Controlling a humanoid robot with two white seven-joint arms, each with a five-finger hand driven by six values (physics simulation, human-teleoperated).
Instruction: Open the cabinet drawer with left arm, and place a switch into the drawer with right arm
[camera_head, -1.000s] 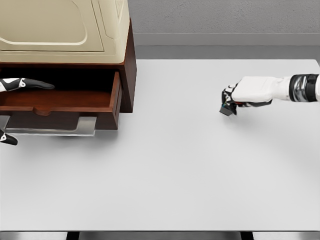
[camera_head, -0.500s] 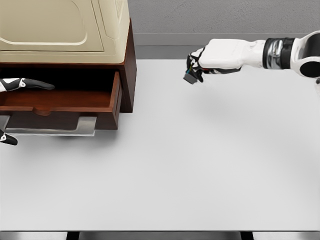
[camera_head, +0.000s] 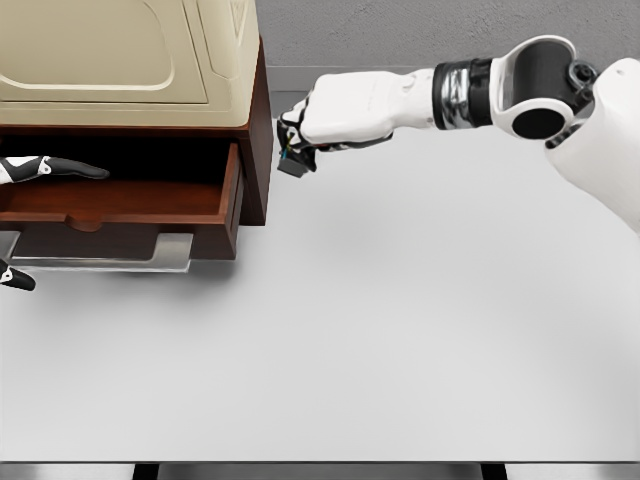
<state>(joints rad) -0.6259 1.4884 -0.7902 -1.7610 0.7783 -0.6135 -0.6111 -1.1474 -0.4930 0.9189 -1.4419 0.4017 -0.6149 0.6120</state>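
Switch (camera_head: 293, 166): pinched in curled fingers of right hand (camera_head: 335, 112), held above the desk (camera_head: 400, 320) just beside the cabinet (camera_head: 258, 150) side wall. Drawer (camera_head: 120, 205): pulled open. Left hand (camera_head: 40, 168) at drawer's far edge, grip impossible to judge. Best carried forward around the wall, over the drawer, then lowered before release.

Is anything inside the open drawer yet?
The visible part of the drawer shows only bare wood; the left robot hand reaches over its left end. The switch is outside, in the right robot hand. The drawer's rear, under the cabinet, is hidden.
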